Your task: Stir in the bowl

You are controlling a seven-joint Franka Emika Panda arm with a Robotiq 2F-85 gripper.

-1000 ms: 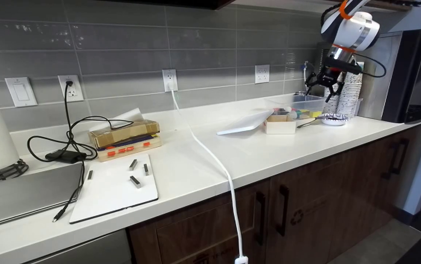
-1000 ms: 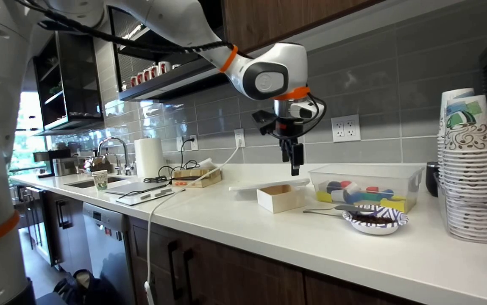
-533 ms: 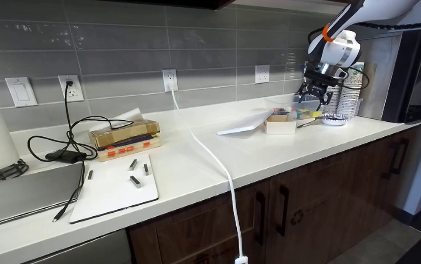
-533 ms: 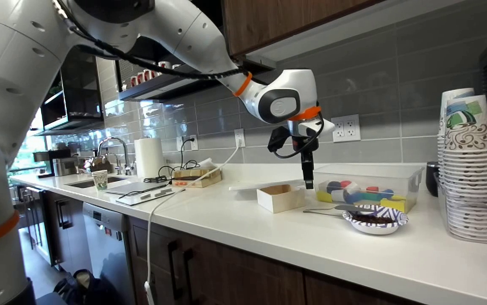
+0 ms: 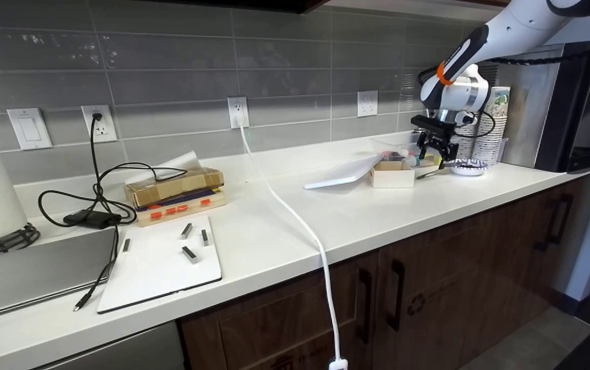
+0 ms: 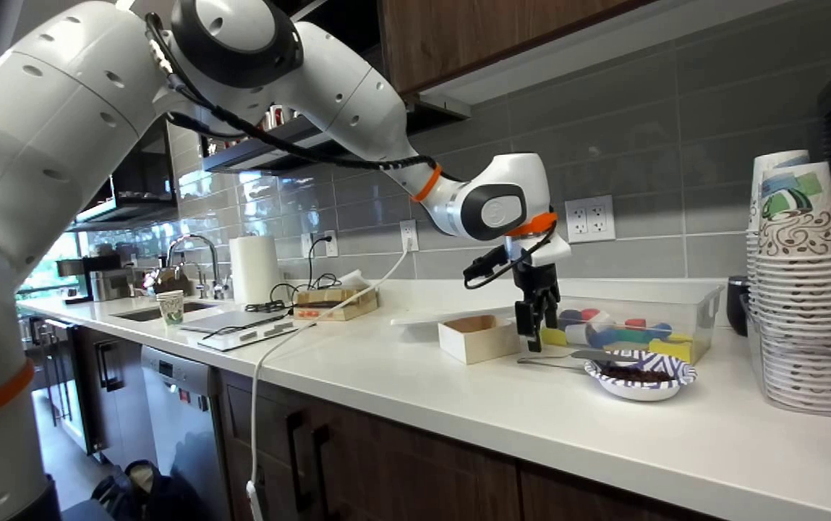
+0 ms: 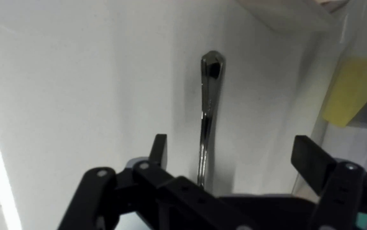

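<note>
The bowl is small, round and pale with a blue-purple patterned rim; it shows in both exterior views [image 5: 468, 169] [image 6: 643, 391]. Dark brown grains lie in it. A metal utensil [image 6: 607, 356] rests across its rim, its thin handle reaching down to the counter. The handle also shows in the wrist view [image 7: 206, 118]. My gripper [image 7: 233, 153] is open and empty. The handle runs between the two fingers in the wrist view, nearer the left one. In both exterior views the gripper [image 5: 432, 158] [image 6: 539, 333] hangs a little above the handle, beside the bowl. The wrist view does not clearly show the bowl.
An open tan box [image 6: 479, 343] stands close to the gripper. A clear bin [image 6: 701, 307] with coloured pieces stands behind the bowl. A white lid [image 5: 343, 173] leans at the box. A tall stack of cups [image 6: 806, 325] stands beyond the bowl. A white cable [image 5: 295, 213] crosses the counter.
My gripper has come down from higher up to just above the utensil handle and has turned. It has stayed open. The bowl and utensil have not moved.
</note>
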